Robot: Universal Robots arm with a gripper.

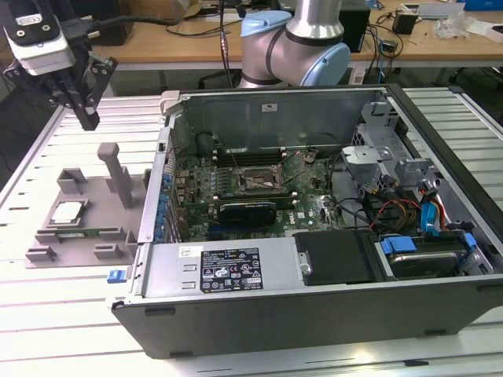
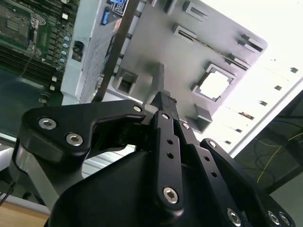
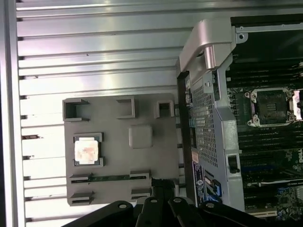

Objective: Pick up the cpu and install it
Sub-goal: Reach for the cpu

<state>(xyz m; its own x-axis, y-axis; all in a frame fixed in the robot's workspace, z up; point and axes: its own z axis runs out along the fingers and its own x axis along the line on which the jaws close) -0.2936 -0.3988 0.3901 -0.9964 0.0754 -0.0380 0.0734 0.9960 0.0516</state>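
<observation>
Underneath: slatted metal table [image 1: 47,314], grey fixture [image 1: 98,200] holding cpu [image 1: 68,212]; wooden desk [image 1: 173,43] behind.

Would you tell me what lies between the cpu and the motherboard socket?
In the exterior view, a grey upright post and the case wall stand between the cpu and the socket.

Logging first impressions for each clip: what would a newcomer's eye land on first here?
The open computer case dominates the exterior view, its motherboard exposed with the empty socket near the middle. At the exterior view's left, the cpu sits shiny in a recess of a grey fixture tray, with the shut gripper hovering above, holding nothing.
</observation>
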